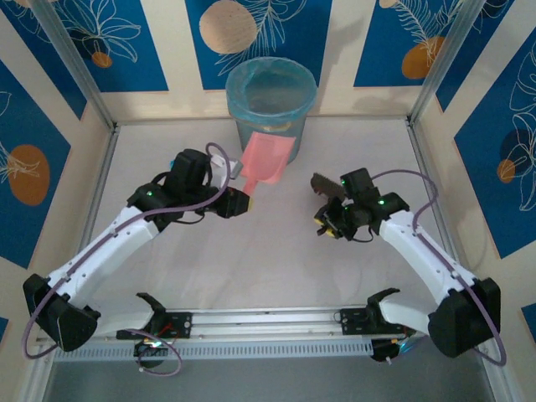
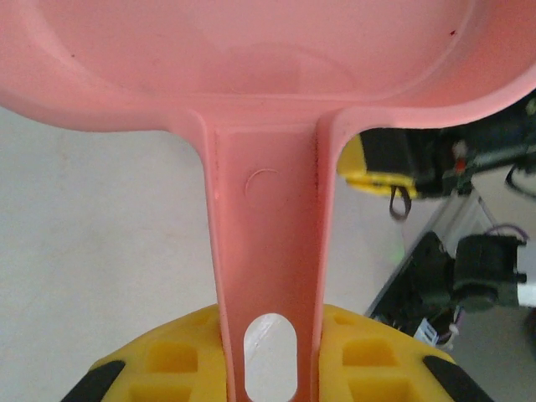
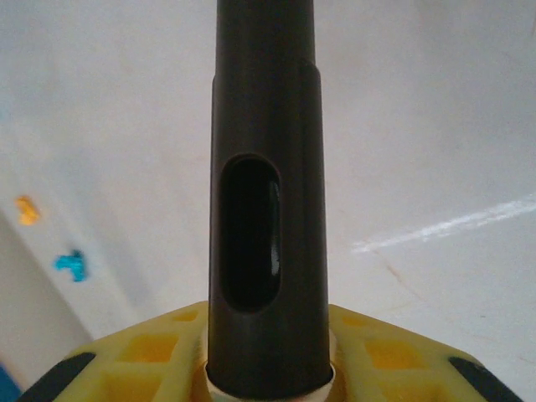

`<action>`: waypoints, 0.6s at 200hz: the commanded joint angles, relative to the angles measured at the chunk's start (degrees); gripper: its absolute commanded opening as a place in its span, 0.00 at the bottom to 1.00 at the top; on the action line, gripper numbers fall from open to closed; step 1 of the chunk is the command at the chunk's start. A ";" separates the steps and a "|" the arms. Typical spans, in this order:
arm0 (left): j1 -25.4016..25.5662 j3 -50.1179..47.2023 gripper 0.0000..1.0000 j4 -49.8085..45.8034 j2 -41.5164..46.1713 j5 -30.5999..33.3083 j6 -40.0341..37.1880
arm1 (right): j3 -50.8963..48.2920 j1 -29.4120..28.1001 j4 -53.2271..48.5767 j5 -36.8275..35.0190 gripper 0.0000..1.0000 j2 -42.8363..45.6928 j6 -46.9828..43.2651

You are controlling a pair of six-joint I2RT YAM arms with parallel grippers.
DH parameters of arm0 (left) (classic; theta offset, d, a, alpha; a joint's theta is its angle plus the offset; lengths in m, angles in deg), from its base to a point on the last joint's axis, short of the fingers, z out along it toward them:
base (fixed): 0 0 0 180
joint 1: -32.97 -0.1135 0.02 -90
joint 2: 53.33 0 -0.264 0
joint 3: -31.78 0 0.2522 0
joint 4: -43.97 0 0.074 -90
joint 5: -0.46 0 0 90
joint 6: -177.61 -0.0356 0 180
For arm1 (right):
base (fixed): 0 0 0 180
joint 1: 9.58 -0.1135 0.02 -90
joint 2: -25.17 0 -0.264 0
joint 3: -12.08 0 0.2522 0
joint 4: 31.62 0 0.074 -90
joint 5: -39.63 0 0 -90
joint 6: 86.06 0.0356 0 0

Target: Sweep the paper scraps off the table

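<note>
Bin (image 1: 270, 88): stands at the back of the table (image 1: 276, 268), blue liner inside.
Left gripper (image 1: 239, 203): fingers pinch the pink dustpan (image 1: 268, 159) by its handle. The pan sits just in front of the bin, wide end toward it.
Right gripper (image 1: 329, 221): fingers clamp the dark brush (image 1: 322, 184), in front of the bin and to its right.
Paper scraps (image 3: 71, 265): one orange wad and one blue, on a pale surface near the left arm. Their bearing from the bin: front-left.
Risk, spill: a pan tipped short of the rim would drop wads at the bin's foot.
Risk, knock: the pan's edge could shove the bin.
Risk, leftovers: those two wads may get missed.
</note>
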 commanded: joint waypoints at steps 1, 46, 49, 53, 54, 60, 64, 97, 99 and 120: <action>2.68 3.27 0.00 0.17 -1.06 -1.78 -4.68 | 3.34 3.42 -0.84 2.50 0.00 3.87 1.70; 6.57 5.07 0.00 -3.42 -4.46 -0.20 -8.02 | 3.23 14.39 -2.93 9.78 0.00 6.13 1.39; 6.80 5.26 0.00 -3.87 -4.80 -0.02 -8.26 | 3.40 15.22 -3.45 9.90 0.00 6.13 1.06; 7.14 5.44 0.00 -4.30 -5.23 0.23 -8.64 | 3.48 16.34 -4.17 10.12 0.00 6.13 0.77; 7.24 5.51 0.00 -4.51 -5.32 0.31 -8.73 | 3.53 16.48 -4.32 10.20 0.00 6.13 0.69; 7.79 5.86 0.00 -5.44 -6.06 0.79 -9.49 | 3.73 18.19 -5.38 10.48 0.00 6.08 0.18; 8.16 6.04 0.00 -6.15 -6.55 1.14 -10.05 | 3.83 19.21 -6.15 10.68 0.00 6.05 -0.02; 12.10 7.81 0.00 -12.28 -11.82 4.58 -14.51 | 3.76 27.93 -9.76 15.05 0.00 4.00 -5.56; 12.38 7.85 0.00 -12.63 -12.22 4.65 -14.71 | 3.76 28.13 -9.88 14.94 0.00 3.82 -5.96; 14.42 8.13 0.00 -15.14 -16.04 5.05 -16.23 | 3.80 28.29 -11.06 13.87 0.00 3.02 -8.75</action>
